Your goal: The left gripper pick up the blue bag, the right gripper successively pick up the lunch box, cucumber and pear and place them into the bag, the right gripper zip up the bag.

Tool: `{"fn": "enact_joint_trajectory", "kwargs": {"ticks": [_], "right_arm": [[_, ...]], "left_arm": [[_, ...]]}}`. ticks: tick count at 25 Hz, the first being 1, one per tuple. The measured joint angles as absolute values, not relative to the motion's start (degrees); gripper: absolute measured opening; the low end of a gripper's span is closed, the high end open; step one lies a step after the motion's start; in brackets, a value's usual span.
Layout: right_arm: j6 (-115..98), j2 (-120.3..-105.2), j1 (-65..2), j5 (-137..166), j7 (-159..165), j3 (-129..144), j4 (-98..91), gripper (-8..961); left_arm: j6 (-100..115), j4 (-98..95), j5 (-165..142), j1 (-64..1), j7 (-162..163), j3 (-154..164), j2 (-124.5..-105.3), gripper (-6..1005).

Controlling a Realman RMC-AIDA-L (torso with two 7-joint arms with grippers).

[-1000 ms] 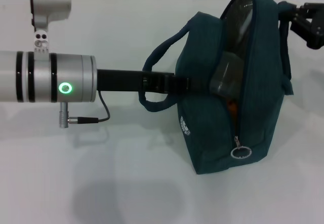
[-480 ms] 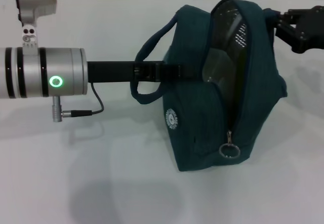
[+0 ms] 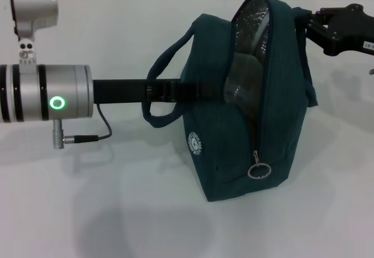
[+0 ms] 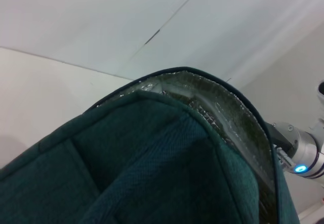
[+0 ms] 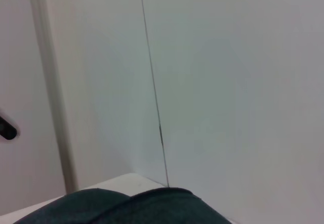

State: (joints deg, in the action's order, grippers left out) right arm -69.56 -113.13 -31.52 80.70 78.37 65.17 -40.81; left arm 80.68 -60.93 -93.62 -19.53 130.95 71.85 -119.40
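Observation:
The blue bag (image 3: 234, 147) stands on the white table, its zipper open and its silver foil lining (image 3: 254, 21) showing. The clear lunch box (image 3: 244, 83) sits inside the opening; the cucumber and pear are hidden. The zipper's ring pull (image 3: 259, 170) hangs low on the bag's front. My left gripper (image 3: 217, 91) reaches through a loop handle (image 3: 160, 89) to the near edge of the opening and holds the fabric. My right gripper (image 3: 306, 24) holds the bag's right loop handle. The bag fabric (image 4: 152, 163) fills the left wrist view, and the bag's top (image 5: 131, 209) shows in the right wrist view.
The left arm's silver segment (image 3: 49, 99), with a green light and a cable, crosses the table's left side. The right arm's lit segment (image 4: 302, 159) shows beyond the bag. White wall panels stand behind the table (image 3: 117, 211).
The bag and my left arm have shifted left together. My right gripper followed leftward with the bag's right handle. The orange patch seen inside the opening no longer shows.

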Motion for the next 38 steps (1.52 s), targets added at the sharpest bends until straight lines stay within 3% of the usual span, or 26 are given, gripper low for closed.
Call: {"fn": "enact_joint_trajectory", "kwargs": {"ticks": [5,16,26,32,38], "right_arm": [[-70.56,-113.18,-31.11,80.70,78.25,65.08,-40.78,68],[-76.12,-113.23,-27.70,80.09,73.72,62.74,-41.28,185],[-79.43,-114.00,-24.76,80.07,70.38,60.63,-41.87,643],[-97.40,-113.27,-21.68,81.45,64.01,60.61,-42.89,727],[-107.70,-113.57,-20.11,87.69,63.12,60.57,-42.12,774]], "left_arm": [[80.69,-60.43,-93.43,-19.37,130.95,71.15,-119.51,53],[80.68,-59.44,-93.42,-18.88,130.62,70.47,-119.50,53],[80.57,-58.65,-93.31,-18.92,130.35,70.13,-119.53,53],[80.66,-57.67,-93.31,-19.05,130.17,69.09,-119.53,53],[80.69,-57.65,-93.31,-19.17,129.76,69.00,-119.53,53]]}}
